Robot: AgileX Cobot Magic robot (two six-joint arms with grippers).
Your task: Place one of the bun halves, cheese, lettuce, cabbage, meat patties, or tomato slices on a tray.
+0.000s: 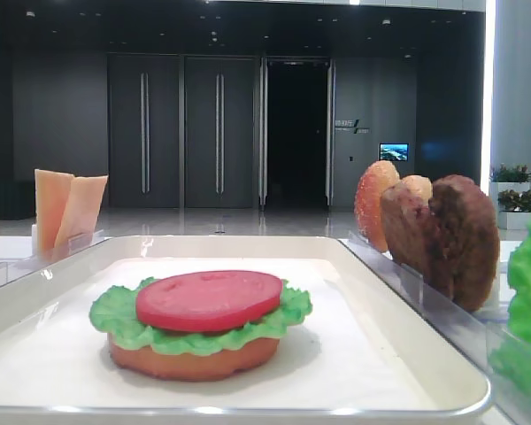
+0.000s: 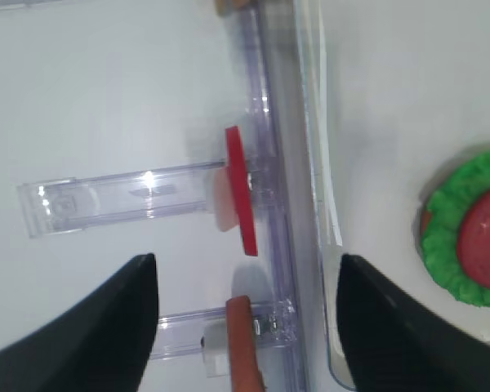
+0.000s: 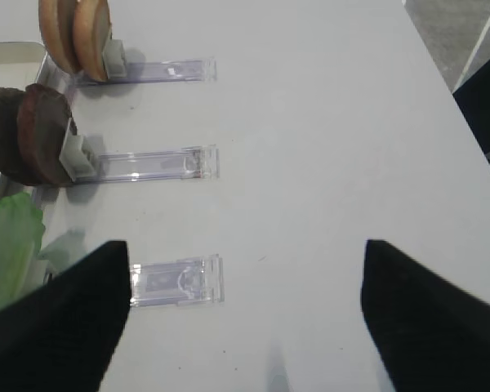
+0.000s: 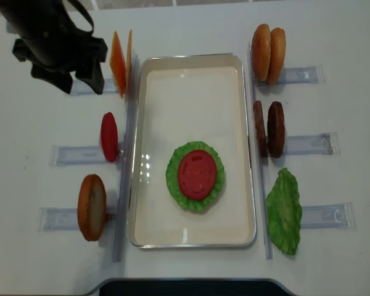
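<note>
The white tray (image 4: 191,57) holds a stack: a bun half (image 1: 195,359), lettuce (image 4: 171,179) and a tomato slice (image 4: 197,172) on top. My left gripper (image 4: 74,74) hangs open at the back left beside the upright cheese (image 4: 120,55). From its wrist, the left gripper (image 2: 247,260) shows a bun half's edge (image 2: 243,351) under the gap, untouched, and a standing tomato slice (image 2: 241,189) beyond. The right gripper (image 3: 245,245) is open over bare table. Meat patties (image 4: 268,129), bun halves (image 4: 268,45) and a lettuce leaf (image 4: 283,209) stand on the right.
Clear plastic holders (image 4: 308,145) run outward from both long sides of the tray. A spare bun half (image 4: 91,206) and tomato slice (image 4: 109,137) stand on the left. The table's right edge (image 3: 465,106) is close to the right gripper.
</note>
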